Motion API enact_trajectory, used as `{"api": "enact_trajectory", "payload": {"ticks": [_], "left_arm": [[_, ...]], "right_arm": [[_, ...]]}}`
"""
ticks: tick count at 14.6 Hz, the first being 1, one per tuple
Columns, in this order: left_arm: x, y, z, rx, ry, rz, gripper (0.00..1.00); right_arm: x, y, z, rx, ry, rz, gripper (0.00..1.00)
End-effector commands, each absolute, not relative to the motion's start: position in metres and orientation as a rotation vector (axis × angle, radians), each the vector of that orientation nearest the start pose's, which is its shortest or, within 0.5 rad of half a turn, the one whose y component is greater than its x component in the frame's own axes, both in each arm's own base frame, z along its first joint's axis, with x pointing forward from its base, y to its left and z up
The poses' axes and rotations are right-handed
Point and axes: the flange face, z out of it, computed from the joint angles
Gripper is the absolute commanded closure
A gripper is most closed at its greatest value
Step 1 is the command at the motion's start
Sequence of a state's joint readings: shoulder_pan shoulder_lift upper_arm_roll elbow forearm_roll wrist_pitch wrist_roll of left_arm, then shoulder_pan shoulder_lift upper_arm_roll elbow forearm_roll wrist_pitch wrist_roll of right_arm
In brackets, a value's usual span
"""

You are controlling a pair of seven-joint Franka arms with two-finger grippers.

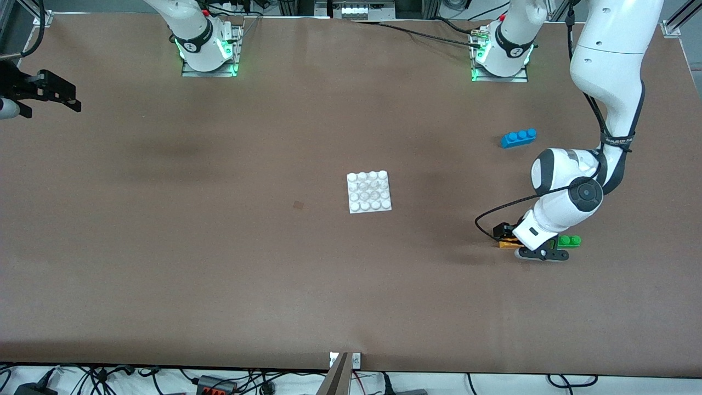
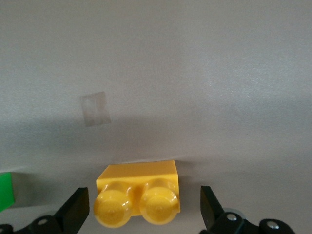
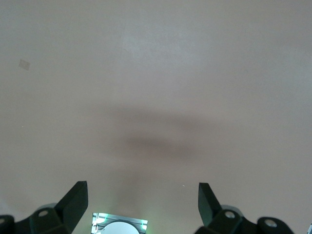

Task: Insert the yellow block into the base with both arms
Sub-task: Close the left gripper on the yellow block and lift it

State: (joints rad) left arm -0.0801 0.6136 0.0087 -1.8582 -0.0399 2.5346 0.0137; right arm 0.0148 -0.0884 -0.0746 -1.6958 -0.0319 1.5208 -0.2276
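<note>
The yellow block (image 1: 508,243) lies on the table toward the left arm's end, partly hidden under the left wrist. My left gripper (image 1: 541,254) hovers low over it. In the left wrist view the block (image 2: 139,195) shows studs up between the open fingers of the left gripper (image 2: 144,214), with a gap on each side. The white base (image 1: 369,191) lies at the table's middle, nothing on it. My right gripper (image 1: 41,90) waits open and empty at the right arm's end of the table; it also shows in the right wrist view (image 3: 141,209).
A green two-stud brick (image 1: 569,241) lies right beside the left gripper and shows at the edge of the left wrist view (image 2: 5,190). A blue three-stud brick (image 1: 518,137) lies farther from the front camera, near the left arm's elbow. A small tape mark (image 1: 298,205) is on the table.
</note>
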Motion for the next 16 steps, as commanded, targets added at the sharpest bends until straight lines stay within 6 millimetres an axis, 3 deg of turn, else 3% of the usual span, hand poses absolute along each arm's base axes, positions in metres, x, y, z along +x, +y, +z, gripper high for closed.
{"api": "enact_trajectory", "payload": {"ticks": [1,5,9,13,16], "left_arm": [[0.647,-0.044,0.188,-3.161,0.118,-0.111,0.00],[0.647,-0.043,0.188,-3.161,0.116,-0.114,0.00],[0.654,-0.042,0.196,-3.159,0.113,-0.143,0.09],[0.655,-0.042,0.196,-3.159,0.113,-0.148,0.27],[0.655,-0.042,0.196,-3.158,0.115,-0.148,0.29]], "right_arm": [[0.514,-0.028,0.611,-3.139,-0.201,0.123,0.00],[0.518,-0.027,0.608,-3.146,-0.088,0.105,0.00],[0.522,-0.014,0.609,-3.146,-0.127,0.076,0.00],[0.526,-0.015,0.605,-3.145,-0.122,0.090,0.00],[0.529,-0.016,0.603,-3.132,-0.114,0.091,0.00]]}}
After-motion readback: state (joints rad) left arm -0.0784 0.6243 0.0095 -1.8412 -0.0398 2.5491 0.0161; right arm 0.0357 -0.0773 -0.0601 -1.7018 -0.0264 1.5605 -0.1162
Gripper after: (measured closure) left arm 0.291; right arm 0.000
